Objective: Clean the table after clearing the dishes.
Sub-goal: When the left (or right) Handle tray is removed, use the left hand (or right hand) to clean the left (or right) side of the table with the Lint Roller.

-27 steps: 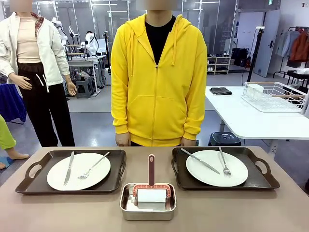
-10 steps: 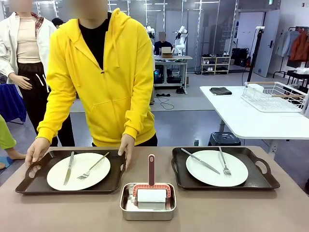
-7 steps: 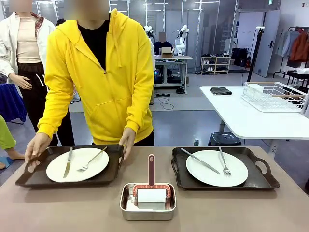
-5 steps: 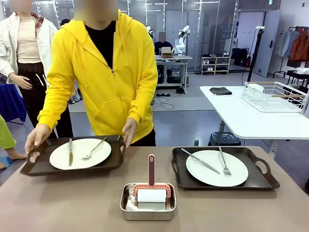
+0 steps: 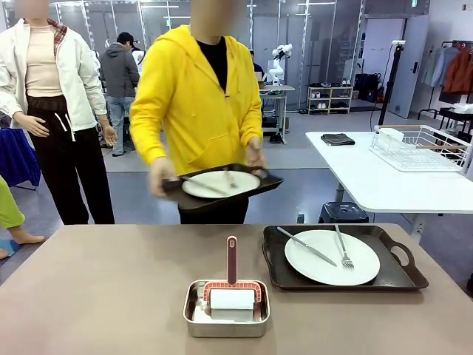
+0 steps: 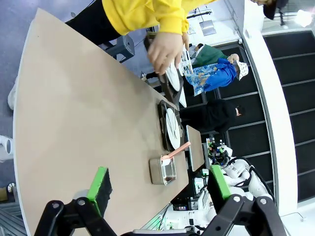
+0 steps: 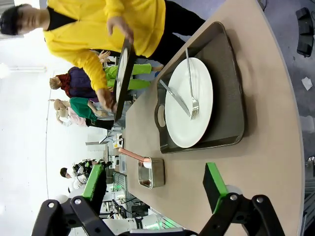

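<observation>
Large rectangular taupe-brown table [image 5: 96, 296]: its left half is bare now. A second ago one dark brown handled tray [image 5: 214, 203] lay there. The person in the yellow hoodie has lifted it, with its round white plate [image 5: 220, 183] and cutlery. Both hands hold it beyond the far edge, clear of the top.

The second dark brown tray [image 5: 392, 279] sits at the far right with its white plate [image 5: 332, 257], steel knife [image 5: 305, 245] and fork [image 5: 343, 248]. My reading: clearing is half done, so wiping should wait.

The small steel pan [image 5: 226, 314] holding the red-handled roller [image 5: 231, 260] stands near centre by the near edge. It is just beside that tray's near-left corner, but apart from it.

Open room: the whole left side, plus a near strip on the right.

Left gripper [image 6: 160, 183] and right gripper [image 7: 153, 181]: jaws spread wide, nothing between the pads, both over the near side.
</observation>
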Robot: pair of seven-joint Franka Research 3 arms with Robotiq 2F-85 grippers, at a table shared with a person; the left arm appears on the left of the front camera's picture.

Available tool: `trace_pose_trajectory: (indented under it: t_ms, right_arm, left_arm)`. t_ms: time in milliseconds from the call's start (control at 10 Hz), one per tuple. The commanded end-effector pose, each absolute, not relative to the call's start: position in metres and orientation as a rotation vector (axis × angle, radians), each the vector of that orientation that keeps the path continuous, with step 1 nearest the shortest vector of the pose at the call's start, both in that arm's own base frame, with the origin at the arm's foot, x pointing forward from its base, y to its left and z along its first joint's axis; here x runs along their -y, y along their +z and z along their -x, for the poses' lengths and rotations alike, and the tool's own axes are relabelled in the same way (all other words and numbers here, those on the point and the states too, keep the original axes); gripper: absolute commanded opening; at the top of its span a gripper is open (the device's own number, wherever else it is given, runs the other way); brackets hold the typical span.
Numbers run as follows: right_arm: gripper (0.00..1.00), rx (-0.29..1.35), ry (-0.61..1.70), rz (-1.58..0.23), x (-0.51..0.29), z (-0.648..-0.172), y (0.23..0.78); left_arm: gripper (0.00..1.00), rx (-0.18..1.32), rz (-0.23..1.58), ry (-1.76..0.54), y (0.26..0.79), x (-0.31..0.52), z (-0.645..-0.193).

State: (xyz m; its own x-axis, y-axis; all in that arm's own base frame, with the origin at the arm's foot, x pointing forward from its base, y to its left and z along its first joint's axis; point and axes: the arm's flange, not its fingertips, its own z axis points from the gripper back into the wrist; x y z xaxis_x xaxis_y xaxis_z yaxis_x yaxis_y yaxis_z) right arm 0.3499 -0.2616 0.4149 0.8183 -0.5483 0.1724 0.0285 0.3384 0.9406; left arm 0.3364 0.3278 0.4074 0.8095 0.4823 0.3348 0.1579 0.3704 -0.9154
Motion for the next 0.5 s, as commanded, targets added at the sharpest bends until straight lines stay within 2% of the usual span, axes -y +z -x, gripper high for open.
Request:
trace_pose_trajectory:
  t_ms: [0, 200, 400]
  right_arm:
    - [1.0, 0.521, -0.395, -1.181, 0.262, -0.349, 0.416]
    - [1.0, 0.521, -0.395, -1.181, 0.262, -0.349, 0.416]
    - [1.0, 0.521, -0.395, -1.181, 0.262, -0.349, 0.416]
  left_arm:
    - [1.0, 0.629, 1.193, 0.227, 0.407, -0.328, -0.336]
    - [1.0, 0.666, 1.066, -0.061, 0.478, -0.286, -0.37]
    - [1.0, 0.664, 0.873, -0.415, 0.566, -0.204, -0.406]
